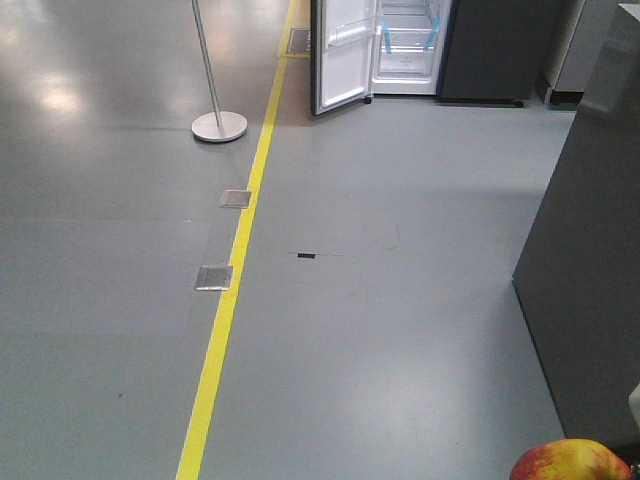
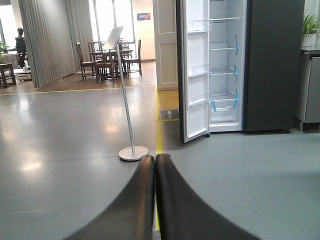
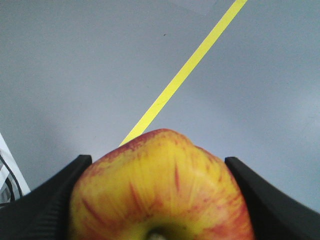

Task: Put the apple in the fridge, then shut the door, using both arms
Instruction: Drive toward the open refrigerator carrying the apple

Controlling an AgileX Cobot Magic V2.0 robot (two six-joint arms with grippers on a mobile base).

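Front-facing view: bare grey floor (image 1: 400, 300) lies between the robot and the fridge (image 1: 490, 50), which stands well away with its door (image 1: 340, 55) swung open. A dark grey cabinet (image 1: 590, 250) crowds the right side. A yellow line (image 1: 235, 290) runs toward the fridge, with a pole stand (image 1: 219, 126) left of it. The right gripper (image 3: 157, 161) faces the floor, its jaws spread wide and clamped on the apple (image 3: 160, 195). The left gripper (image 2: 155, 160) aims level at the fridge, fingers pressed together and holding nothing.
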